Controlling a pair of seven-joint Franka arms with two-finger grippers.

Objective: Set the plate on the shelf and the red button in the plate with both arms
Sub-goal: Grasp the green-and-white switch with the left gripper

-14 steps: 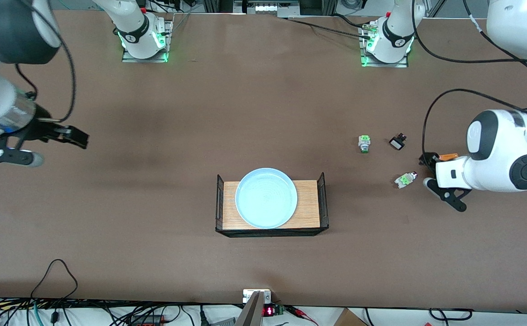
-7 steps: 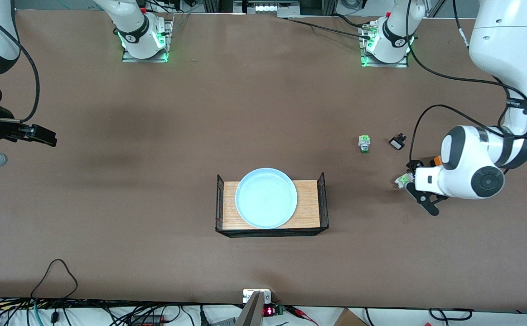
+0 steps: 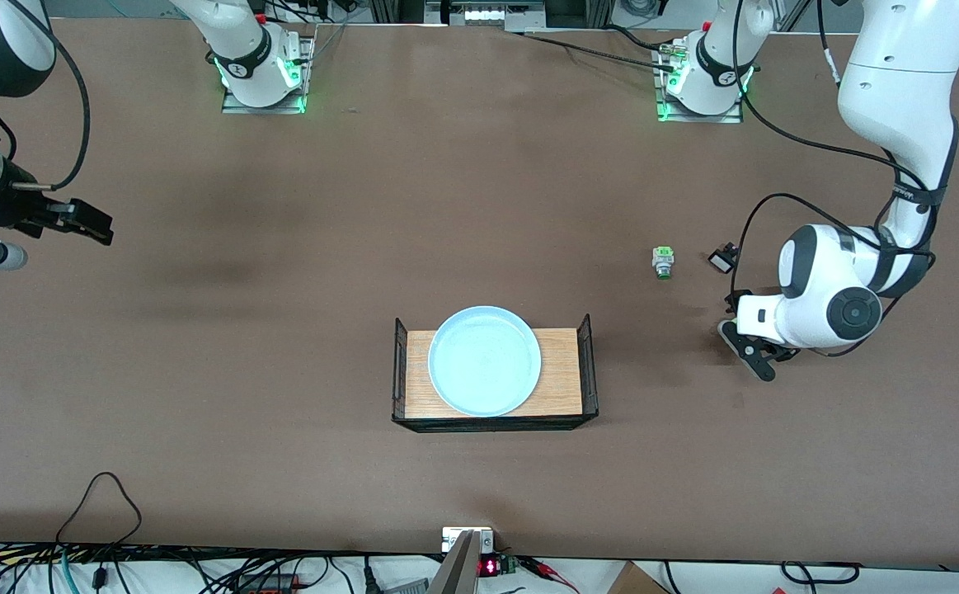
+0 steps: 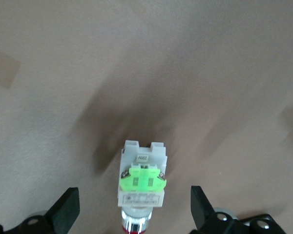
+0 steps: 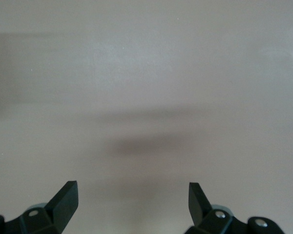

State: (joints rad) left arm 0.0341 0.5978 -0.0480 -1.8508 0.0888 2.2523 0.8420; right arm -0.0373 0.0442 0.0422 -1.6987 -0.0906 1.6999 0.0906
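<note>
Pale-blue plate [image 3: 485,360] sits on a wooden tray [image 3: 561,371] with black wire ends, mid-bench, well apart from both arms. Left pincer [image 4: 134,207] hangs released directly over the red button [image 4: 141,181], toward the left arm's end of the bench; the front view hides the button under the wrist. In the left wrist view the button lies on its side between the spread fingers [image 4: 66,209], touching neither, its long axis running across the line between the fingertips, red cap toward the wrist. Judgement: a straight descent should bracket the body's short width; the left arm is plainly the nearer. Right pincer [image 3: 75,219] waits released over bare bench at the right arm's end.
</note>
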